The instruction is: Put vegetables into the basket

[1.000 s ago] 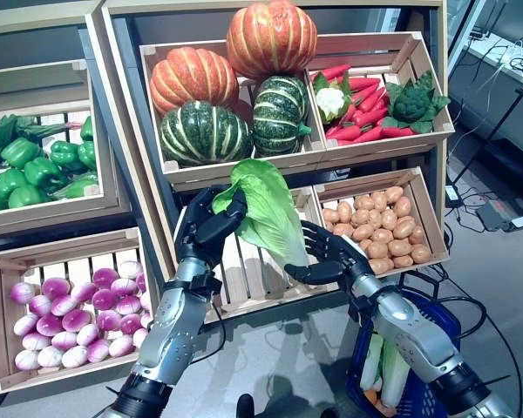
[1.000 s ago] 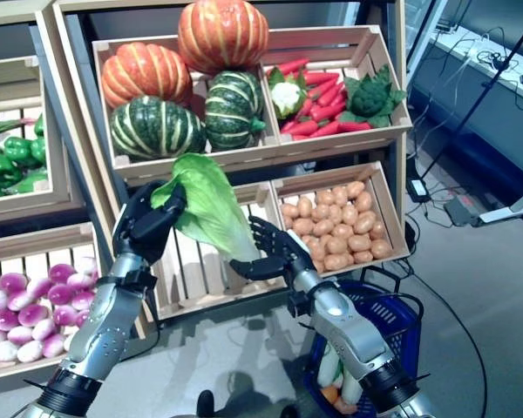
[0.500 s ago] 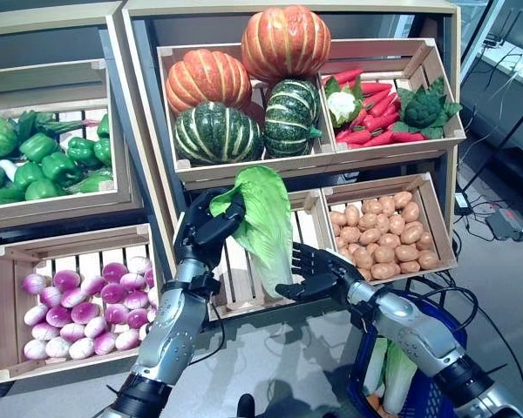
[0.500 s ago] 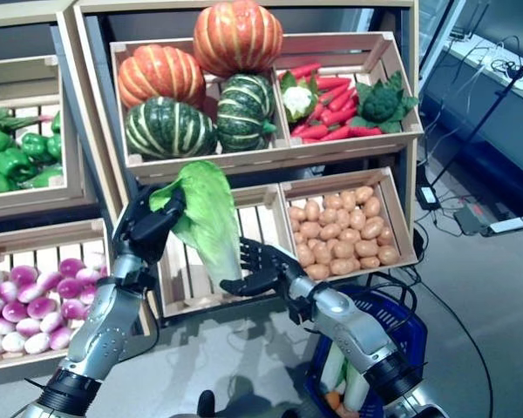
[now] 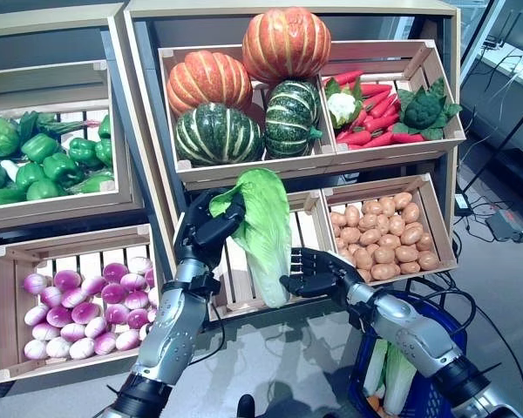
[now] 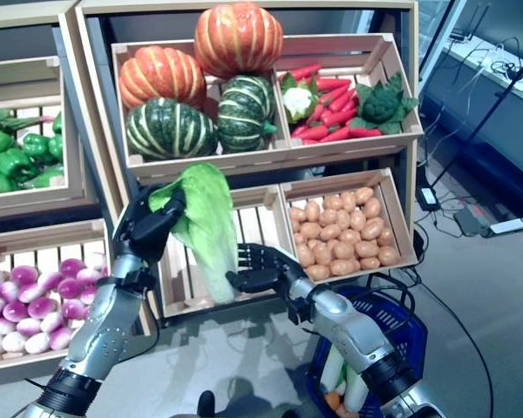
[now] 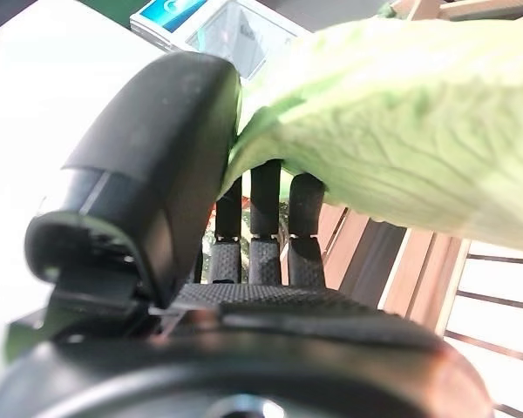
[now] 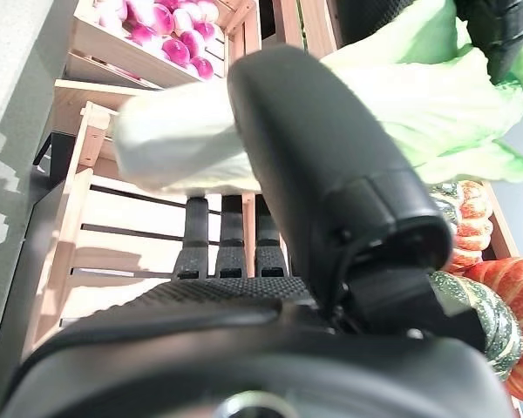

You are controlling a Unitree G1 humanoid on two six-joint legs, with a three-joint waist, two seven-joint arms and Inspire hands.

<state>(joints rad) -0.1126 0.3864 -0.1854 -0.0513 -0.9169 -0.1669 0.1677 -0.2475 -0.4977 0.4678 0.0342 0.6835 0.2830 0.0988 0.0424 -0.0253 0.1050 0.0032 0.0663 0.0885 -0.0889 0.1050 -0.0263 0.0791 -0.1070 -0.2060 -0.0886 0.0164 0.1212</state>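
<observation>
A pale green napa cabbage (image 5: 266, 222) hangs upright in front of the lower middle crate. My left hand (image 5: 207, 228) is shut on its leafy top; the left wrist view shows the leaves (image 7: 401, 131) pinched under the thumb. My right hand (image 5: 324, 272) is at the white stem end (image 8: 183, 148), which lies between its thumb and its straight fingers. The blue basket (image 6: 407, 322) stands on the floor at lower right, below my right arm, with pale long vegetables (image 5: 392, 370) inside.
Wooden shelf crates hold pumpkins (image 5: 244, 78), red peppers with cauliflower and broccoli (image 5: 375, 109), potatoes (image 5: 379, 231), green peppers (image 5: 44, 161) and purple turnips (image 5: 74, 309). The slatted crate (image 5: 244, 283) behind the cabbage holds nothing that shows.
My right hand has come in and slightly down to the cabbage's stem end. The cabbage has swung to hang straighter; my left hand keeps its hold.
</observation>
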